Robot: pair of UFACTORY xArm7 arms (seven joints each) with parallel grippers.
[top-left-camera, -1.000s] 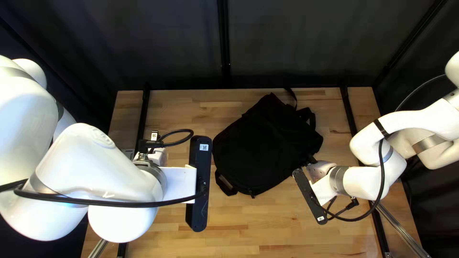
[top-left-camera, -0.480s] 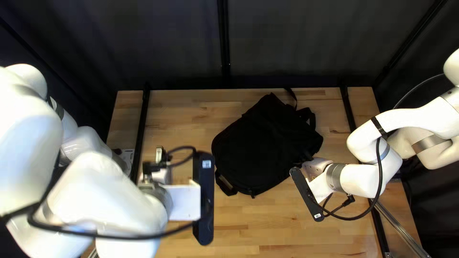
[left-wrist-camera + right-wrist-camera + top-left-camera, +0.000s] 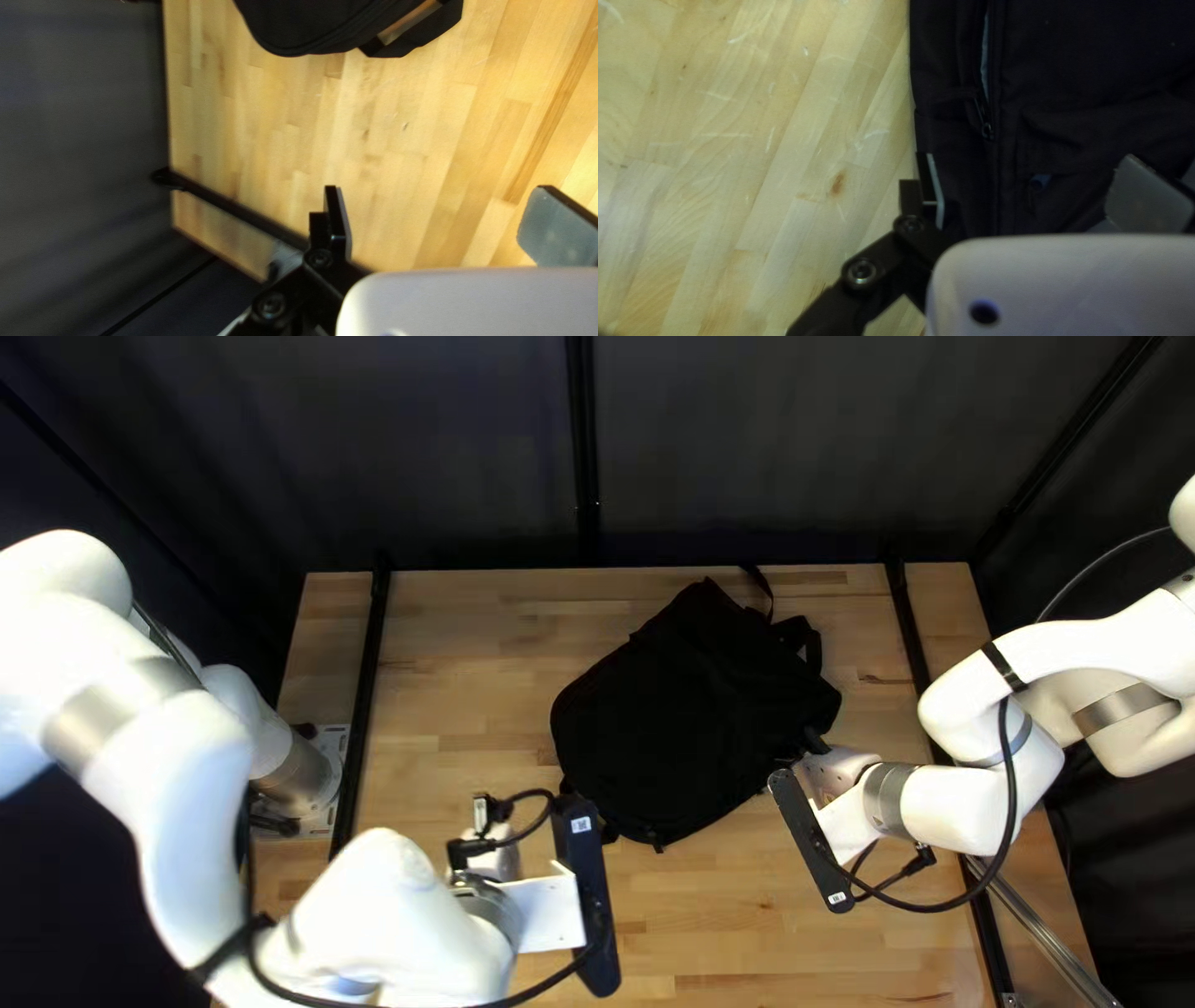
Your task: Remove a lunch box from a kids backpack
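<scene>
ok so the black backpack is lying at a slant on the table, a bit right of centre in the top left view; no lunch box to be seen in any view, so my guess is it's inside. In the right wrist view there's a zipper pull with a pale sliver showing through the gap beside it, so at least part of a seam looks undone.

Handling guess: the cloth is soft and floppy, not slippery, pretty hard to break; it'll probably slide or fold if you just tug, so one side needs pinning. I'd grab a fold of the side panel by the zip, or the carry loop toward the table's far edge; the box is likely stiffer and heavier, best pinched by a rim or handle once it shows.

Right gripper is spread wide right at the bag, one finger by its side edge and the other over the cloth, not clamped on anything; left gripper is wide open too, nothing in it, above bare wood away from the bag. Both sit over the wooden table; dark curtain behind it.
</scene>
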